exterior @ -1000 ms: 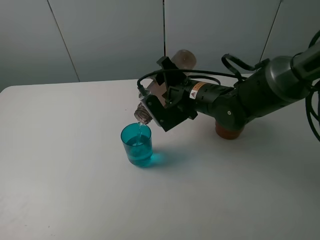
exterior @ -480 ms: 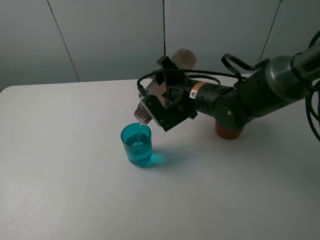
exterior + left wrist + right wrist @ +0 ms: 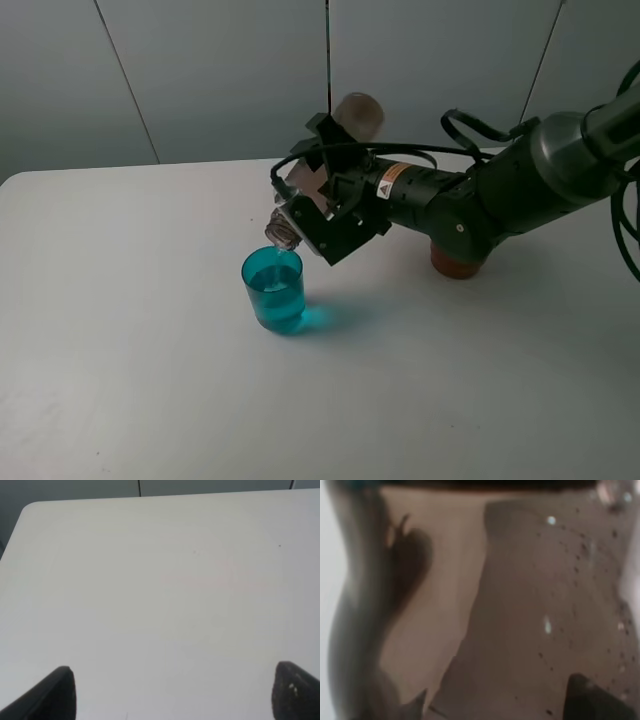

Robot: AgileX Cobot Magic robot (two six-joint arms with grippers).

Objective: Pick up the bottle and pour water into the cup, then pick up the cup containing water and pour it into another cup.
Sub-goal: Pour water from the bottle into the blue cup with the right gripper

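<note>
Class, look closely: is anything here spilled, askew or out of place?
Nothing stands out. The bottle is tilted, but its mouth is over the teal cup for pouring; no puddle shows on the table.

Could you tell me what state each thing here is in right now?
bottle: uncapped, tipped neck-down above the teal cup.
teal cup: upright, partly filled with water.
red-orange cup: upright, mostly hidden behind the arm.
right gripper: shut on the bottle.
left gripper: open, holding nothing.
</note>
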